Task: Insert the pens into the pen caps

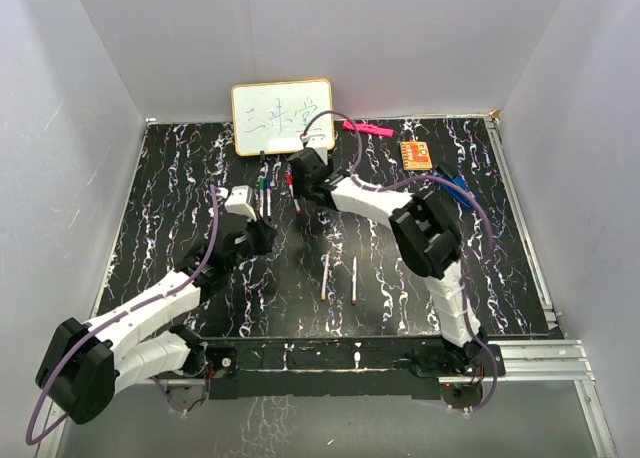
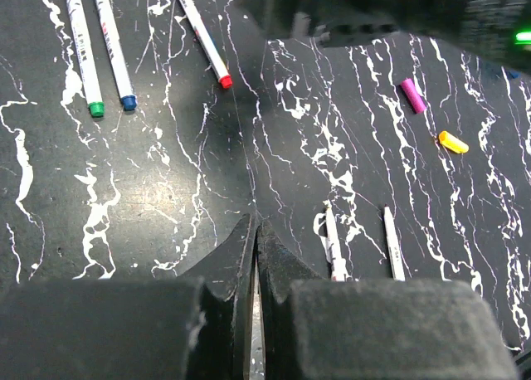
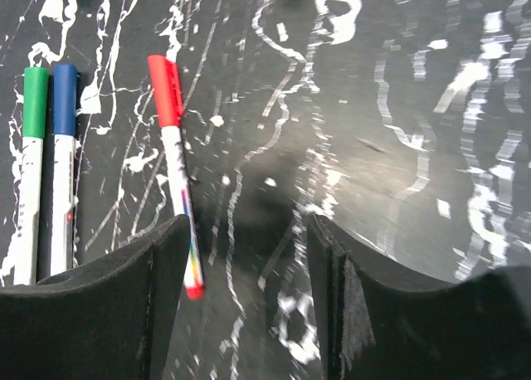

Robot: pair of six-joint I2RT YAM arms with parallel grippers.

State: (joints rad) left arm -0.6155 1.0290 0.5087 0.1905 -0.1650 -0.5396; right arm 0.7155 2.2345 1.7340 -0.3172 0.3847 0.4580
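Two uncapped pens (image 2: 331, 241) lie half-hidden behind the clenched, empty left gripper (image 2: 253, 255). Right gripper (image 3: 249, 231) gapes, released; whiteboard (image 1: 282, 116) writing in Chinese.

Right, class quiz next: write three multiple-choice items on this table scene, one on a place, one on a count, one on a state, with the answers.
1. Where does the whiteboard stand?
A) at the far edge of the table
B) between the arm bases
C) at the right edge

2. How many pens wear a cap?
A) one
B) three
C) five

3. How is the right gripper?
A) shut on a cap
B) shut on a pen
C) open

Answers:
1 A, it sits at the back, beyond the pens.
2 B, a green cap, a blue cap and a red cap each sit on a pen.
3 C, its jaws stand apart.
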